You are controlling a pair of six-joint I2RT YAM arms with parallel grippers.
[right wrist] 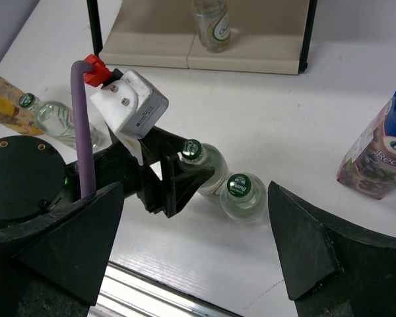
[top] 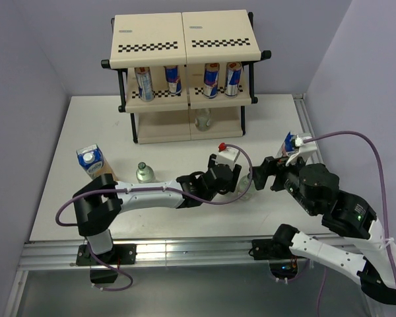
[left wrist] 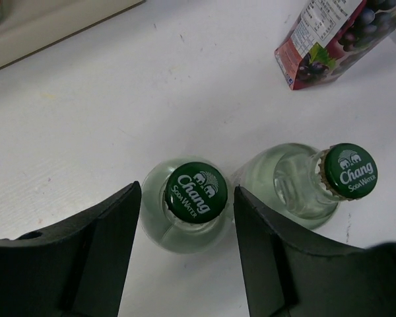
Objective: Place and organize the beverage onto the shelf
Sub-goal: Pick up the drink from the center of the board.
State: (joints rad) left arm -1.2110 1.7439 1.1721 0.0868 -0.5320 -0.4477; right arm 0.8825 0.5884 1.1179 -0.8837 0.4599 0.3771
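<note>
Bottle A [left wrist: 185,231], clear glass with a green "Chang" cap, stands upright on the table [top: 86,119], at about 4 o'clock from the table's middle in the top view. The left gripper [left wrist: 187,191] straddles it, one finger [left wrist: 86,257] at its 9 o'clock side and the other at 3 o'clock. The finger edges meet the glass outline with no gap showing. Whether they press, I cannot tell.

Bottle B [left wrist: 297,181], same type, stands upright just beside A at its 3 o'clock in the left wrist view. The purple carton [left wrist: 330,39] is at 1 o'clock from A, apart from both.

Right gripper [right wrist: 195,191]: jaws spread wide, nothing between them, hovering near the pair.

Bottle C [top: 142,173] stands alone at 8 o'clock on the table. The yellow carton [top: 90,160] is upright at 9 o'clock, near it.

The shelf [top: 185,39] is at the table's 12 o'clock edge. Four cans [top: 173,79] stand in a row on its middle tier. Bottle D [top: 202,121] is on the bottom tier, near centre.
</note>
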